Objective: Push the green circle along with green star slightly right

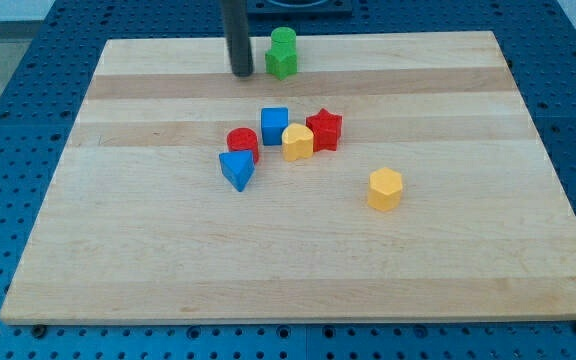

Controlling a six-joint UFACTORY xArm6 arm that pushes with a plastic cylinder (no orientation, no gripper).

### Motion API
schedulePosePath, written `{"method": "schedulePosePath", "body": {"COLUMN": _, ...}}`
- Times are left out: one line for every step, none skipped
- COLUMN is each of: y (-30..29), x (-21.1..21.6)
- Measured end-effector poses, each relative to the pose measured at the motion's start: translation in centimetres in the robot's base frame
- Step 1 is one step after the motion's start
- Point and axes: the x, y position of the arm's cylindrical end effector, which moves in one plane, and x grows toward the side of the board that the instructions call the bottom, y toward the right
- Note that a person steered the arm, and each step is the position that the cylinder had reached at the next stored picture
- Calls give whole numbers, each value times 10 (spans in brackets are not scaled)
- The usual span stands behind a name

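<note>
The green circle [284,40] sits at the view's top, just right of centre, on the wooden board [148,260]. The green star [281,63] lies right below it, touching it. My dark rod comes down from the view's top and my tip [241,72] rests on the board just left of the green star, a small gap apart.
A cluster sits mid-board: a red circle [242,143], a blue cube [274,125], a yellow heart-like block [297,142], a red star [324,129] and a blue triangle [236,170]. A yellow hexagon [385,188] lies alone to the lower right.
</note>
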Motion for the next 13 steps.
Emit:
{"method": "schedulePosePath", "body": {"y": 26, "x": 3}}
{"method": "schedulePosePath", "body": {"y": 59, "x": 6}}
{"method": "schedulePosePath", "body": {"y": 80, "x": 6}}
{"method": "schedulePosePath", "body": {"y": 83, "x": 3}}
{"method": "schedulePosePath", "body": {"y": 83, "x": -2}}
{"method": "schedulePosePath", "body": {"y": 83, "x": -9}}
{"method": "schedulePosePath", "body": {"y": 83, "x": -10}}
{"method": "schedulePosePath", "body": {"y": 89, "x": 0}}
{"method": "schedulePosePath", "body": {"y": 109, "x": 5}}
{"method": "schedulePosePath", "body": {"y": 123, "x": 2}}
{"method": "schedulePosePath", "body": {"y": 136, "x": -4}}
{"method": "schedulePosePath", "body": {"y": 113, "x": -18}}
{"method": "schedulePosePath", "body": {"y": 94, "x": -25}}
